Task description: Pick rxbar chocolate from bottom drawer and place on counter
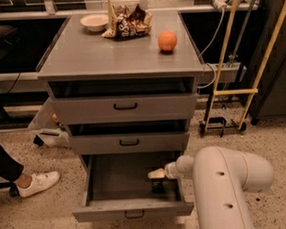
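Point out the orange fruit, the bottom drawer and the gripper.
orange fruit (167,41): camera view, middle of its peel.
bottom drawer (118,178): camera view, bare floor of the open drawer.
gripper (157,185): camera view, pale tip, down inside the bottom drawer, right of centre.

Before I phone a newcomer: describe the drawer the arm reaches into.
Find the grey counter with an orange on it. The bottom drawer is the lowest below it, with the pincer inside at the right. Unlike the two drawers above, it is pulled far out.
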Motion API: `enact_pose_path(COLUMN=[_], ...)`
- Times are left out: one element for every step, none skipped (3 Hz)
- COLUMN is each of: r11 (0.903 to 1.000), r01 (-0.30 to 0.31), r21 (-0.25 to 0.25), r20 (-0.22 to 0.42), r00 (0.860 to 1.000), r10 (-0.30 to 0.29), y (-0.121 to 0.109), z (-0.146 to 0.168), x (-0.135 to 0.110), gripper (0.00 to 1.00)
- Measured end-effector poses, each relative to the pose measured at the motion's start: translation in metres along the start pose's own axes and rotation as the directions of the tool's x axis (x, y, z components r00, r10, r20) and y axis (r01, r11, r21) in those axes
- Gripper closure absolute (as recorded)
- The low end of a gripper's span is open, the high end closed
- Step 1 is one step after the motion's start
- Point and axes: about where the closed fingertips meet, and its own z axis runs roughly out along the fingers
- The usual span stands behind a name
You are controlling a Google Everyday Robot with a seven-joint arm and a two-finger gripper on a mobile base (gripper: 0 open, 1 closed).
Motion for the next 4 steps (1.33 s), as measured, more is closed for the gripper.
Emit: enact_pose_path(r11=[0.9969,0.9969,0.9930,0.9930], r01=[0.019,0.019,0.004,0.004], r21=[-0.076,-0.076,-0.118,-0.118], r20=[-0.025,-0.025,-0.064,-0.064], r00=[0.999,0.999,0.998,0.998], r10=[-0.021,-0.021,-0.012,-0.012], y=[0.014,0.014,0.022,0.022], z=[0.021,0.021,0.077,0.077], x=[0.011,0.011,0.027,0.027], gripper=[0.00,0.00,0.00,0.00])
